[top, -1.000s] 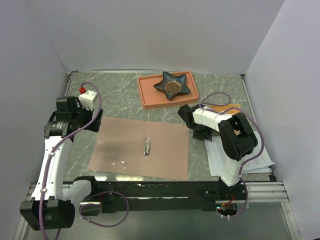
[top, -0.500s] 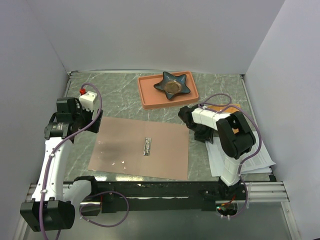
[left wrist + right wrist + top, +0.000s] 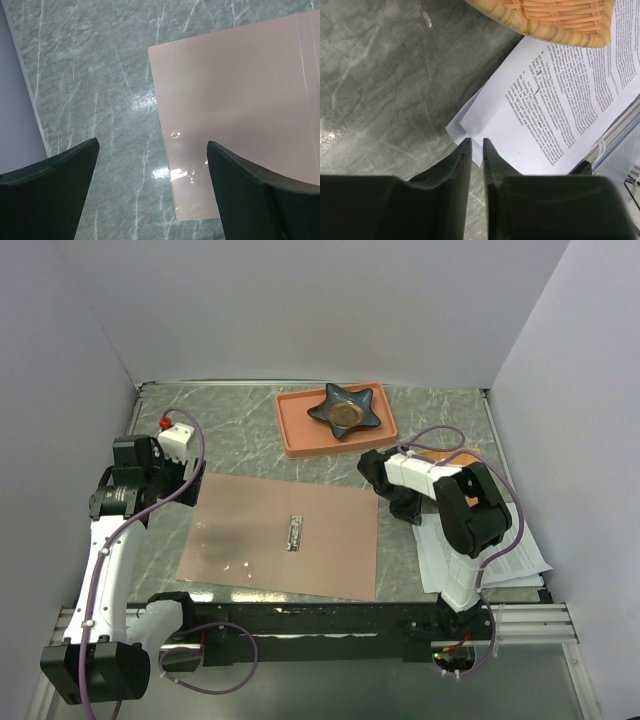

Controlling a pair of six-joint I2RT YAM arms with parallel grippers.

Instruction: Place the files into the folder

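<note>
The folder (image 3: 250,540) lies open and flat on the marble table, its silver clip (image 3: 295,532) at the spine. Its left corner shows in the left wrist view (image 3: 230,90). The files (image 3: 505,560) are white printed sheets at the right front, partly under my right arm; they also show in the right wrist view (image 3: 560,100). My left gripper (image 3: 188,488) is open and empty above the folder's left edge (image 3: 152,144). My right gripper (image 3: 405,508) has its jaws almost together, just above the back left corner of the files (image 3: 476,141), with nothing between them.
A salmon-orange tray (image 3: 300,435) holding a dark star-shaped dish (image 3: 345,410) stands at the back. An orange woven basket (image 3: 555,15) lies on the far part of the files. The table's right rail runs beside the papers.
My right gripper has shifted slightly right and toward the papers' corner. The left arm has barely moved. The folder and files have not moved.
</note>
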